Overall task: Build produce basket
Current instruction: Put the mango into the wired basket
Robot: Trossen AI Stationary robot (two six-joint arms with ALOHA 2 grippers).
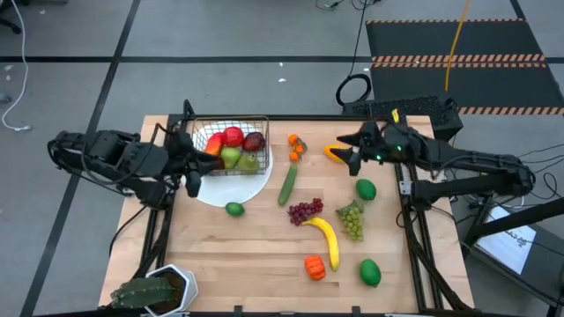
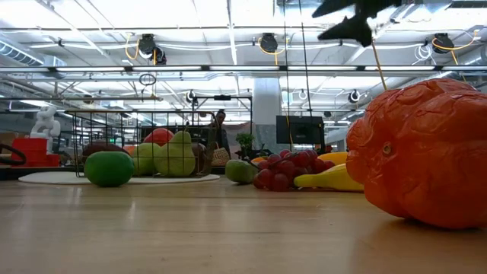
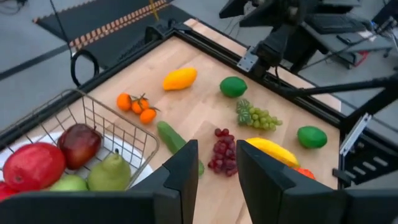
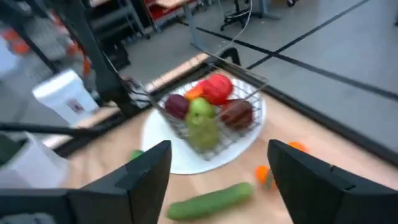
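- Left end effector (image 1: 196,167) hangs at the basket's (image 1: 231,148) nine o'clock side, fingers slightly apart, pinching nothing.
- Right end effector (image 1: 345,151) hovers beside the mango (image 1: 333,155), fingers spread, empty.

Both arms are made of dark, almost black, rounded segments with black cables running along them. The left hand (image 1: 192,167) is black with two flat, blocky matte fingers (image 3: 180,183). The right hand (image 1: 350,150) is the same dark colour, with wide, flat-faced fingers (image 4: 146,174) and a small green light on its wrist.
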